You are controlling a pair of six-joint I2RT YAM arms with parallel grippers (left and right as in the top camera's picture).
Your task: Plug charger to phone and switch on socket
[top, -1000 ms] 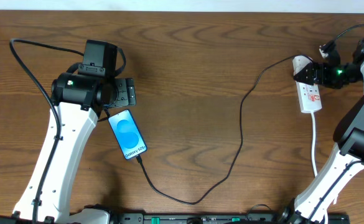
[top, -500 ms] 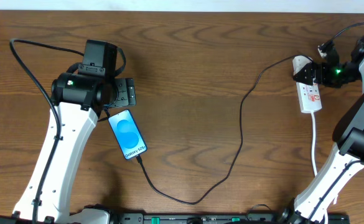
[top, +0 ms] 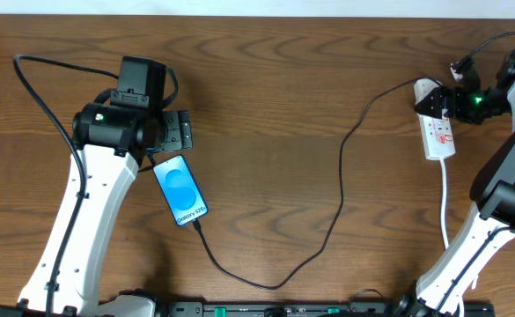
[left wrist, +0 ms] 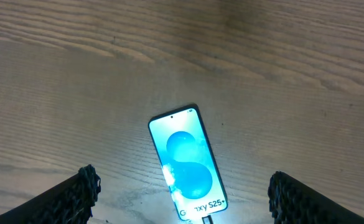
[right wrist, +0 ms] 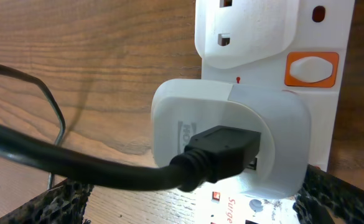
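Observation:
The phone (top: 180, 190) lies face up with its blue screen lit, and it also fills the lower middle of the left wrist view (left wrist: 185, 162). The charger (top: 341, 176) runs as a thin black cable from the phone's lower edge, where its tip (left wrist: 204, 219) meets the phone, round to a white adapter (right wrist: 231, 137) plugged into the socket (top: 438, 132). My left gripper (top: 174, 132) hovers open high above the table near the phone's top end, fingers (left wrist: 76, 194) wide apart. At the socket's top end my right gripper (top: 435, 101) stands open, straddling the adapter. An orange switch (right wrist: 312, 67) shows on the socket.
The socket's white cord (top: 446, 207) trails down toward the table's front edge beside my right arm. A thick black cable (top: 41, 97) loops round my left arm at the far left. The charger's slack lies in a long curve (top: 275, 285) near the front edge.
The right wrist has stayed still over the socket's end. The left arm, phone and charger lie as before.

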